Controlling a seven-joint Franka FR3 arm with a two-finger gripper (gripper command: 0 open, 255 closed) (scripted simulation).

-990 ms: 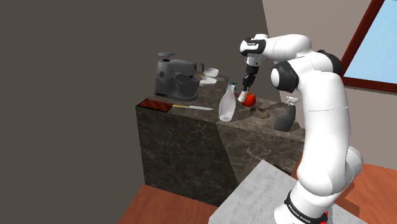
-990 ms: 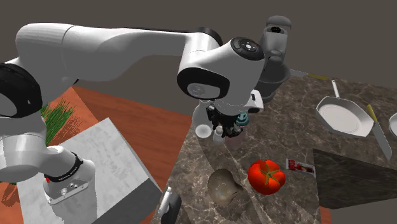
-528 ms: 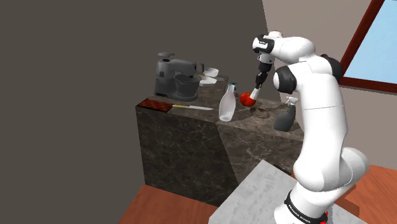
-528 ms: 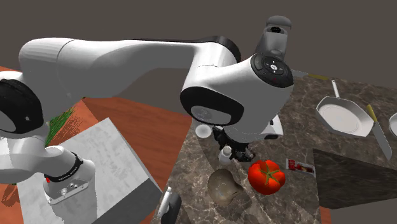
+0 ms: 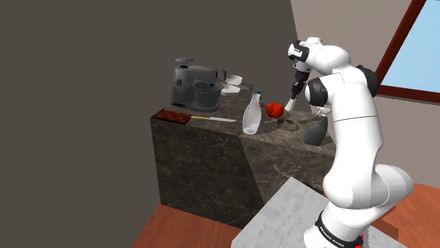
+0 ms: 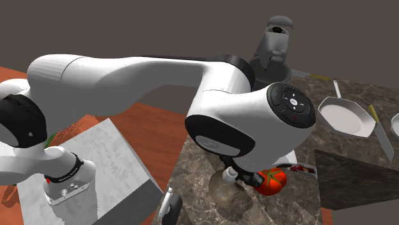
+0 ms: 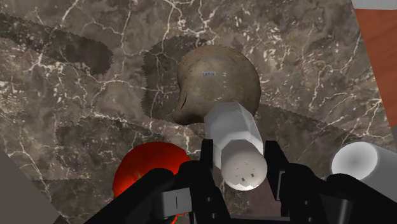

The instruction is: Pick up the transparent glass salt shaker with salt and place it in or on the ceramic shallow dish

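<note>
My gripper is shut on the salt shaker, a white faceted shaker with a holed cap, clasped between both fingers. It hangs just above the countertop, over the near edge of the shallow dish, a brown rounded dish lying on the dark marble. In the shoulder view the gripper holds the shaker to the right of the tomato. In the second exterior view the wrist covers most of the hand, and the dish shows below it.
A red tomato lies close beside the dish. A clear glass bottle, a grey stand mixer, a knife, a frying pan and a dark spray bottle also stand on the marble counter.
The arm has carried the shaker to the shoulder view's right, from beside the glass bottle, past the tomato, to above the dish. The grip has stayed shut.
</note>
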